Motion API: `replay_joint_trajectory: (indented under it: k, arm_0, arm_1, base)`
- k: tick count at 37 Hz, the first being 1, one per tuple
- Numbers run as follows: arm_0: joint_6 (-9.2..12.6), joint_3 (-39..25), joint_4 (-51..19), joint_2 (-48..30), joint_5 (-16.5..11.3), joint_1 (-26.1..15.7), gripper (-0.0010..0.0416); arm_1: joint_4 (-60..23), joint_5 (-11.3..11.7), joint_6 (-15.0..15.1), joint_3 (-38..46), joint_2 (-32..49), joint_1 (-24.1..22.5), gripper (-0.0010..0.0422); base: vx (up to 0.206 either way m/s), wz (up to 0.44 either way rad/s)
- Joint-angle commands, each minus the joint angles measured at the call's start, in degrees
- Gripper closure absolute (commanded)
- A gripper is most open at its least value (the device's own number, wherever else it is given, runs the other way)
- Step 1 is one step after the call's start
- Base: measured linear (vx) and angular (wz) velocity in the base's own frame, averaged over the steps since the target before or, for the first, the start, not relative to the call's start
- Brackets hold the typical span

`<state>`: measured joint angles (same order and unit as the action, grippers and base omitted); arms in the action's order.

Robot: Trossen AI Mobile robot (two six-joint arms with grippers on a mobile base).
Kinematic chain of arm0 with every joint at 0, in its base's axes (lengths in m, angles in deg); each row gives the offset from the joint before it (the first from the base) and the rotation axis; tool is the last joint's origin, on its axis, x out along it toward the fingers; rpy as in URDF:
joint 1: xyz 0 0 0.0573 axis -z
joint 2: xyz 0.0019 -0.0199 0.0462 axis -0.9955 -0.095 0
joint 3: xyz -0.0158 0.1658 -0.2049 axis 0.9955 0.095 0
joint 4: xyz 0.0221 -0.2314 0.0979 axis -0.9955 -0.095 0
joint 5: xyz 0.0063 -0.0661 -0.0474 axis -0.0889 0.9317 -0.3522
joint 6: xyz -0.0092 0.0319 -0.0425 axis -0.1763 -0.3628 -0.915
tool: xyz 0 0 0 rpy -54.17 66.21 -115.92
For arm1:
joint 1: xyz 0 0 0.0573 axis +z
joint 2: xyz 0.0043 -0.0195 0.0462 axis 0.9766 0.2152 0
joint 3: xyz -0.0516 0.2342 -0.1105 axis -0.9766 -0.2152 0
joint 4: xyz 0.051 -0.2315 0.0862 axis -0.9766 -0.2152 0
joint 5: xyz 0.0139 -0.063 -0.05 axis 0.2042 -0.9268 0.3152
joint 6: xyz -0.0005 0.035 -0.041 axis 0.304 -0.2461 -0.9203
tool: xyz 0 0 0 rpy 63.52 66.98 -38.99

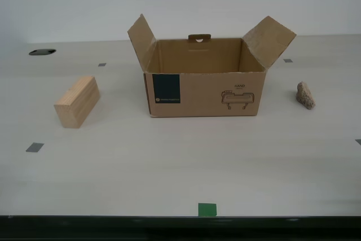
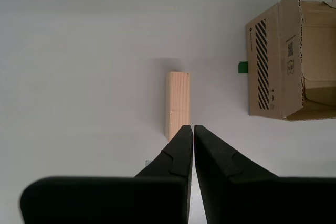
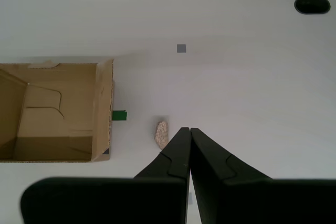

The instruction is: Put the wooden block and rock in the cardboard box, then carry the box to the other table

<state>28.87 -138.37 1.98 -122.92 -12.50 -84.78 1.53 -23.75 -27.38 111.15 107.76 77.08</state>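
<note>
The cardboard box point(image 1: 204, 86) stands open in the middle of the table, side flaps raised, and appears empty. The wooden block point(image 1: 77, 101) lies at the exterior view's left of it, the rock point(image 1: 305, 95) at the exterior view's right. No arm shows in the exterior view. My second gripper point(image 2: 190, 128) is shut and hovers high above the wooden block point(image 2: 177, 104), with the box point(image 2: 287, 56) to one side. My first gripper point(image 3: 186, 130) is shut too, high above the table beside the rock point(image 3: 161, 134), the box point(image 3: 58, 111) further off.
Grey tape squares point(image 1: 34, 147) dot the pale table, and a green tape mark point(image 1: 207, 209) sits at its near edge. A dark cable hole point(image 1: 42, 52) lies at the exterior view's far left.
</note>
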Motion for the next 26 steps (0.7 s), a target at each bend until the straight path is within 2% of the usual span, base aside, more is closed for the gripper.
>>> replay_joint_trajectory:
  k: [1, 26]
  arm_0:
    - [0.17, -0.04, 0.11, 0.00, -0.02, -0.04, 0.0406]
    - [0.17, -0.04, 1.51, 0.02, -0.02, -0.09, 0.0406]
  arm_1:
    - [-0.09, -0.26, 0.15, 0.04, -0.11, -0.02, 0.0412]
    - [1.42, -0.26, 0.15, 0.04, -0.11, 0.09, 0.0412]
  base:
    - [0.000, 0.000]
    - [0.000, 0.000]
